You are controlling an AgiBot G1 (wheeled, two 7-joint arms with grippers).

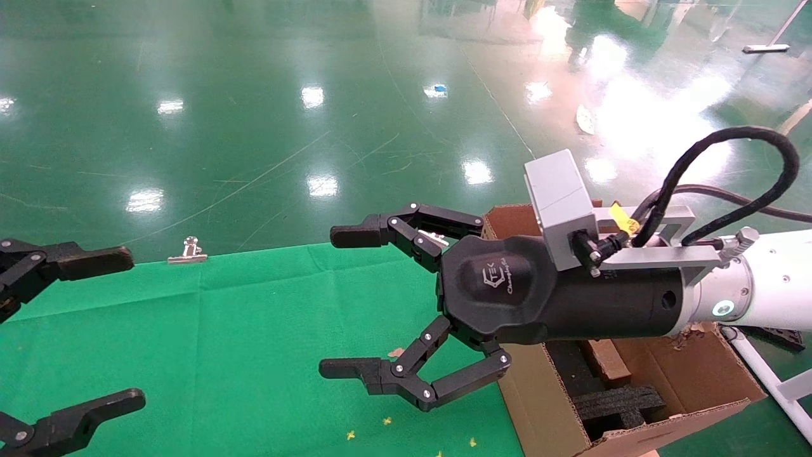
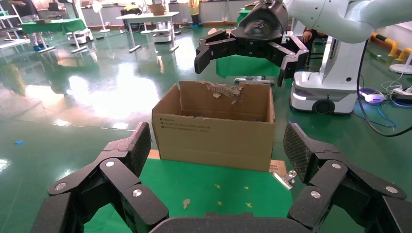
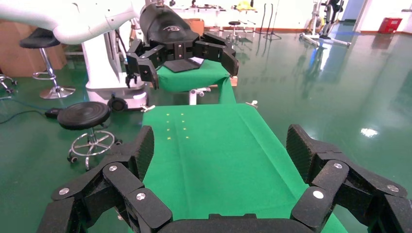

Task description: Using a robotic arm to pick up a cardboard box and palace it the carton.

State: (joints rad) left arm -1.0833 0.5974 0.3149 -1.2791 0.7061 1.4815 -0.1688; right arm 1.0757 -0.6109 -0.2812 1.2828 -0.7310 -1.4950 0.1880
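My right robotic arm (image 1: 774, 279) reaches in from the right. Its gripper (image 1: 339, 301) is open and empty, held above the green cloth just left of the carton (image 1: 539, 406). The carton stands at the table's right end with black foam blocks (image 1: 618, 403) inside. A slim brown cardboard piece (image 1: 606, 360), seemingly the cardboard box, lies inside next to the foam. The left wrist view shows the carton (image 2: 214, 133) with its torn far side and the right gripper (image 2: 250, 48) above it. My left gripper (image 1: 111, 330) is open and empty at the table's left end.
The green cloth table (image 1: 254, 349) bears small yellow marks (image 1: 387, 421). A metal clip (image 1: 188, 254) holds the cloth at the far edge, and another clip (image 2: 284, 178) sits by the carton. Shiny green floor lies beyond. A black stool (image 3: 87, 114) stands beside the table.
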